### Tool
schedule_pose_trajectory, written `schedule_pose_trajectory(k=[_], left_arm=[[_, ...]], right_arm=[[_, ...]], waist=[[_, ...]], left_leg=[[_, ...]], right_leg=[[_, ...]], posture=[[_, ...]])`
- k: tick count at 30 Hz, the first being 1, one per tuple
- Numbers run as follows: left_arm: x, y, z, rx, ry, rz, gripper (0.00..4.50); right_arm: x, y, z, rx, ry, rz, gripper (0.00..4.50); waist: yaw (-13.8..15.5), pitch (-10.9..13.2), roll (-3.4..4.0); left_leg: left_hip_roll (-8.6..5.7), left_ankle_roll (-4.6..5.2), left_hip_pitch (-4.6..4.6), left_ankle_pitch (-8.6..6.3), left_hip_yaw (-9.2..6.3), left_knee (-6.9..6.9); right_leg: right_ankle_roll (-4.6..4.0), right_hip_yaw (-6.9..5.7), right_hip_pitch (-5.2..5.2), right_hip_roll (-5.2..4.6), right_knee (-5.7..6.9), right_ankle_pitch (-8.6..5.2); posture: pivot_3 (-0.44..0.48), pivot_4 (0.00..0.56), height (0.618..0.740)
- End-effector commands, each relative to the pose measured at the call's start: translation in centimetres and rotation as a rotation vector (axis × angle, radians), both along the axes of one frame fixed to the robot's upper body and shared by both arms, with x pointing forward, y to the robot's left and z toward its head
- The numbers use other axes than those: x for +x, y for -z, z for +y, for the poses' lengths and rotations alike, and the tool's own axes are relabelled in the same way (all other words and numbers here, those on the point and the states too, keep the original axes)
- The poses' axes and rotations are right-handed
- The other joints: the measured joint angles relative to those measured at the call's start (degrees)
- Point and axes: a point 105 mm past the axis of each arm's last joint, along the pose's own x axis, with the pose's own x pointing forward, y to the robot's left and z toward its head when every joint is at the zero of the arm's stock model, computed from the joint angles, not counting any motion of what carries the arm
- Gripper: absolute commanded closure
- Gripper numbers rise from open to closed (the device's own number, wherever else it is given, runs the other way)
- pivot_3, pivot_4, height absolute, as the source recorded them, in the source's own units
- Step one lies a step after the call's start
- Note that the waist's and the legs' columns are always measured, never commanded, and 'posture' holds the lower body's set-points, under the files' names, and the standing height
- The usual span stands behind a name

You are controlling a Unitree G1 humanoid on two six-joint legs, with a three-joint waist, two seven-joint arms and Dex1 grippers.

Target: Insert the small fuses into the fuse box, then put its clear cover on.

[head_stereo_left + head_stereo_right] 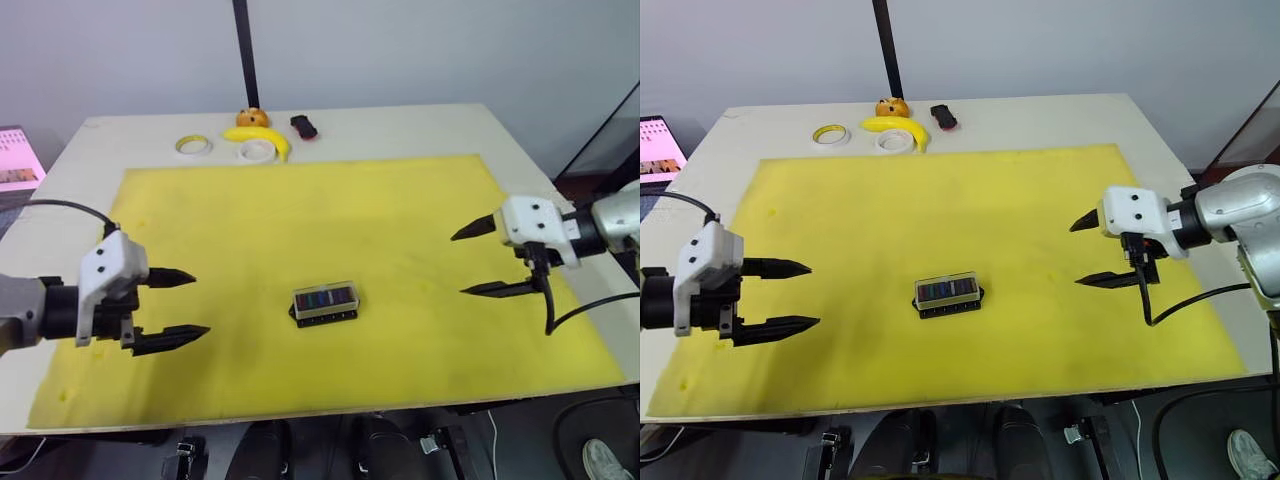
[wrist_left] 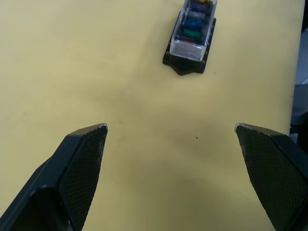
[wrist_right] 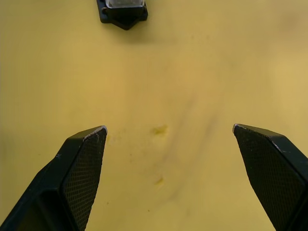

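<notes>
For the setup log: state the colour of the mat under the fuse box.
Yellow. The mat beneath the fuse box shows best in the left eye view.

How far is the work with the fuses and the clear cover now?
It looks finished. The small fuses sit in the fuse box, and the clear cover lies on top of it; whether it is clicked fully shut cannot be told. Nothing is in hand: the left gripper and the right gripper are open and empty, apart from the box on the yellow mat. No step appears left.
</notes>
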Motion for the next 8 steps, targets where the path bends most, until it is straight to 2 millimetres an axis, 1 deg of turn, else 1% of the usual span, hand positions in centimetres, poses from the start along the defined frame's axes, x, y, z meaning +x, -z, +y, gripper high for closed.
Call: schedule_pose_trajectory(k=[1, 8], left_arm=[[-0.25, -0.9, -0.13, 0.015, 0.012, -0.027, 0.0], [-0.37, -0.84, -0.32, 0.013, 0.025, -0.025, 0.0]], right_arm=[[-0.17, -1.74, 0.18, 0.002, -0.019, -0.06, 0.06], [-0.38, -1.54, 0.54, 0.011, -0.03, -0.05, 0.06]], waist=[[0.0, 0.0, 0.01], [0.0, 0.0, 0.05]], left_leg=[[0.0, 0.0, 0.0, 0.0, 0.0, 0.0], [0.0, 0.0, 0.0, 0.0, 0.02, 0.0]], right_leg=[[0.0, 0.0, 0.0, 0.0, 0.0, 0.0], [0.0, 0.01, -0.01, 0.0, 0.0, 0.0]], posture=[[0.0, 0.15, 0.74], [0.0, 0.15, 0.74]])
